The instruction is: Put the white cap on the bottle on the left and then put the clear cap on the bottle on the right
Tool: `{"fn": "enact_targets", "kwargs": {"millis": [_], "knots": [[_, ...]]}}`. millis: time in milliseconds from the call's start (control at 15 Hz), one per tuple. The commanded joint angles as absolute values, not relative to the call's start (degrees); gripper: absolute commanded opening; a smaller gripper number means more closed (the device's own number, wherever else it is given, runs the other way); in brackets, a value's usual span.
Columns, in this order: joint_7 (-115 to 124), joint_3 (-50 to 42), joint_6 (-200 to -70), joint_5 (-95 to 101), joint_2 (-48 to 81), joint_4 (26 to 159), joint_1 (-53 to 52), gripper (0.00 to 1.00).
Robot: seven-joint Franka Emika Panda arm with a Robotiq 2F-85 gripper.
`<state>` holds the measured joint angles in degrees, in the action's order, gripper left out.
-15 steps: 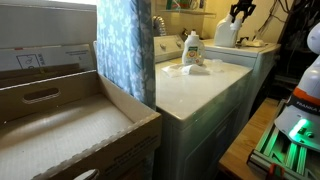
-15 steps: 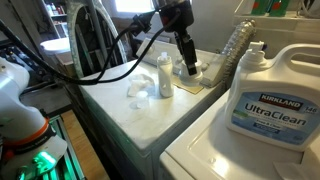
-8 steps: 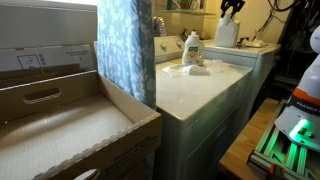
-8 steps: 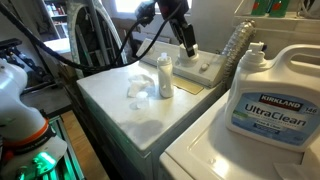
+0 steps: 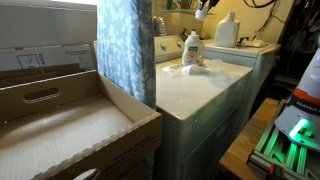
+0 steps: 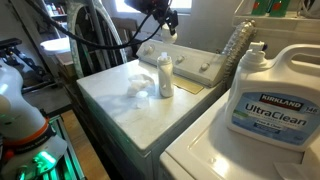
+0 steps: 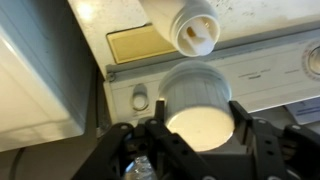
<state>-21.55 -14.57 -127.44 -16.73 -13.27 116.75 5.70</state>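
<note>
My gripper point(image 7: 200, 118) is shut on a wide white cap point(image 7: 198, 100), which sits between the two fingers point(image 7: 243, 120). In the wrist view a small white bottle's open neck point(image 7: 195, 30) shows just beyond the cap. In both exterior views the gripper point(image 6: 167, 24) point(image 5: 203, 11) hangs high above the washer, over that small bottle point(image 6: 165, 75) point(image 5: 191, 48). A clear plastic piece point(image 6: 137, 88) lies on the washer lid beside the bottle. A large Kirkland detergent jug point(image 6: 265, 95) point(image 5: 227, 30) stands on the neighbouring machine.
The washer's control panel point(image 7: 250, 70) runs behind the bottle. A patterned curtain point(image 5: 125, 50) and cardboard boxes point(image 5: 60, 120) stand beside the washer. Green bottles stand on the shelf above the jug. Cables and the arm point(image 6: 100, 40) hang over the washer's far side.
The gripper has risen from near the large jug with the white cap in it and moved over towards the small bottle. The bottle and the jug have not moved.
</note>
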Motion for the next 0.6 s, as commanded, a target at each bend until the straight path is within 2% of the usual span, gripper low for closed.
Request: {"fn": "enact_targets", "kwargs": {"millis": [0,200,267,533], "knots": [[-23.37,-14.29,-125.26,-17.77,-12.98,116.49,5.39,0.63],[-25.92,-14.19,-123.16,-18.9,-12.35,116.19,4.82,0.63],[-26.11,-14.23,-123.13,-18.94,-12.25,116.07,4.84,0.38],[-29.18,-13.02,-122.3,-17.57,-11.62,115.87,4.01,0.38]]}}
